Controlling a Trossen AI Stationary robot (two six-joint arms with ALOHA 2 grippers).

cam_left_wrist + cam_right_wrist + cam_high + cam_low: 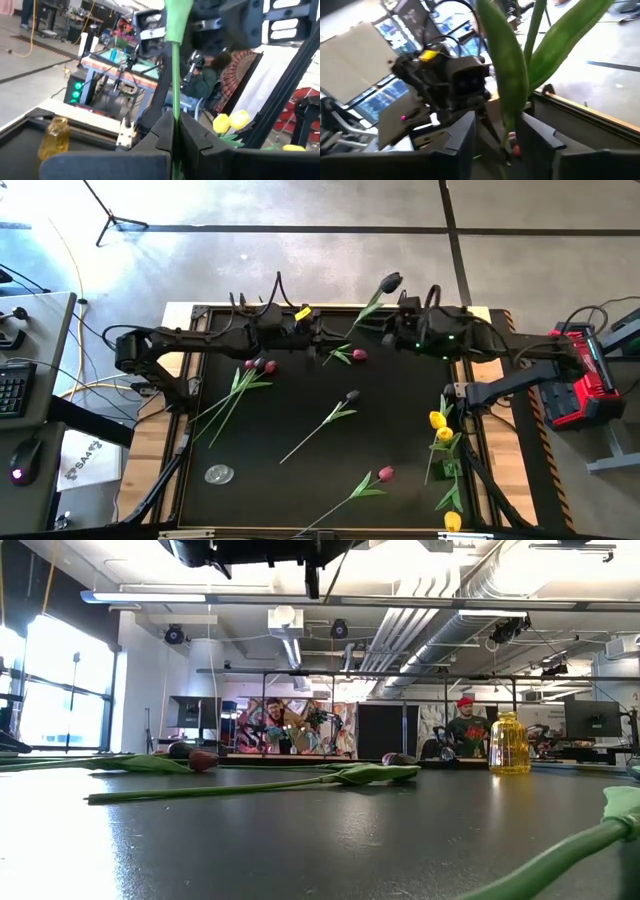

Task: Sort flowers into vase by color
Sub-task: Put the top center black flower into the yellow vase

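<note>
The left tool [175, 135] is clamping a tulip stem [174, 75] above the worktop's [300, 480] far edge. The right tool [495, 137] is standing parted around the same tulip's leaves [512, 65], its fingers not pressing them.

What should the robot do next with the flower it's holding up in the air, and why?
Probably close the right pincer. Its fingers stand open around the dark tulip stem, while the left pincer is shut on that stem, so the left arm alone seems to hold it.

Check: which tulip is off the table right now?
The dark purple tulip at the table's far edge, its stem running between the left gripper and right gripper. The others lie flat on the mat.
</note>
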